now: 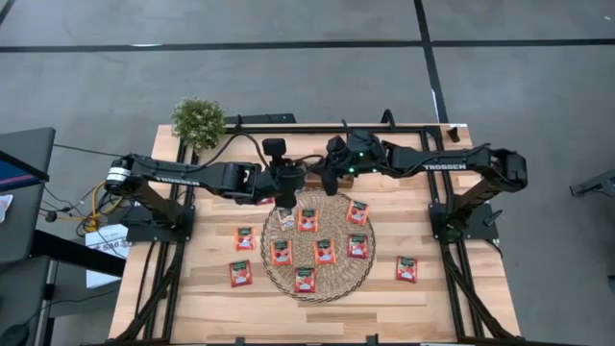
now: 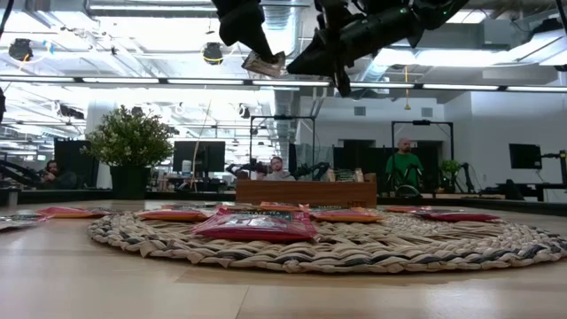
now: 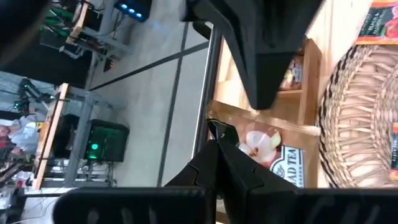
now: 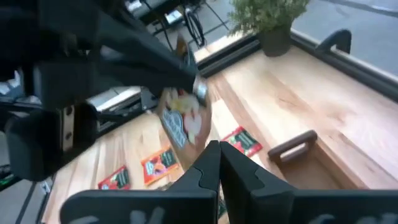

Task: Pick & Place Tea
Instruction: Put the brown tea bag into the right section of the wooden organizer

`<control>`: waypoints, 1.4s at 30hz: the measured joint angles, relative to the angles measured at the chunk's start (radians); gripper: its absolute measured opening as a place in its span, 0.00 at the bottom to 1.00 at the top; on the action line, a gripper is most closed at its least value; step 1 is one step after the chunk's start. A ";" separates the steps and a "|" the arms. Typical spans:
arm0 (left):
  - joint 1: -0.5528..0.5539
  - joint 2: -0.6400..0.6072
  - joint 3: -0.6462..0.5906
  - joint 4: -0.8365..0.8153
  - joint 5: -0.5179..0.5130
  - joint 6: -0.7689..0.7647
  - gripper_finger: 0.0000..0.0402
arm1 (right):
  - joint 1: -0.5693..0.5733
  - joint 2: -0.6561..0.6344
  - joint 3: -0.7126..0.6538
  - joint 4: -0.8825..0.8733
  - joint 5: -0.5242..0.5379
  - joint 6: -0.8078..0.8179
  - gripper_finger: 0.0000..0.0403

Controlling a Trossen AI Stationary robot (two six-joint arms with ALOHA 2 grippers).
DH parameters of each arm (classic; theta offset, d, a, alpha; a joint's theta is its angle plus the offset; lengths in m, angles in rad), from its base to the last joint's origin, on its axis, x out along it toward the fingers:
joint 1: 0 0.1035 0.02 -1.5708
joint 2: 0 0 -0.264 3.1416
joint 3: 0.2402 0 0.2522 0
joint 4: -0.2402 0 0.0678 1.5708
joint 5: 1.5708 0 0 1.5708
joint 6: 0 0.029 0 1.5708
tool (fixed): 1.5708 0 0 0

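Note:
My left gripper point(image 2: 257, 55) is shut on a pale beige tea sachet point(image 2: 264, 64) with a fruit picture, high above the far part of the round straw mat point(image 1: 338, 274). My right gripper point(image 2: 297, 66) is shut, and its tips stand right beside that sachet point(image 4: 183, 121). Several red-orange sachets point(image 1: 325, 251) lie flat on the mat. Four more lie on the table: three left of the mat point(image 1: 239, 273) and one to its right point(image 1: 406, 268). My left gripper pinches the beige sachet between its two fingers at one edge point(image 3: 233, 144). The sachet is lifted clear of the mat and sticks out beyond the fingertips, slightly tilted. My right gripper's shut tips point(image 4: 214, 149) are next to the sachet's other edge; I cannot tell whether they touch it.
A brown wooden tray point(image 2: 306, 192) stands behind the mat at the far side. A potted plant point(image 1: 199, 120) sits at the far left corner. The two arms are close together over the table's far middle. The near part of the table holds only the flat sachets.

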 joint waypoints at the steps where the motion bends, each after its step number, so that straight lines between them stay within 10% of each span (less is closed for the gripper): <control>1: -0.001 0.000 0.000 0.000 0.006 -0.001 0.00 | -0.003 -0.001 0.000 0.006 0.000 0.000 0.00; 10: 0.000 0.000 0.000 0.000 0.041 -0.003 0.00 | -0.003 -0.001 0.000 0.014 -0.020 -0.009 0.00; 20: -0.002 0.000 0.000 -0.009 0.025 -0.002 0.00 | -0.076 -0.018 0.001 -0.071 -0.317 0.020 0.06; 33: -0.039 0.000 0.000 0.011 0.025 -0.002 0.00 | -0.095 -0.018 0.001 0.023 -0.290 0.027 0.42; 42: -0.039 0.000 0.000 0.066 0.059 0.000 0.00 | -0.086 -0.017 0.001 0.027 -0.266 0.027 0.45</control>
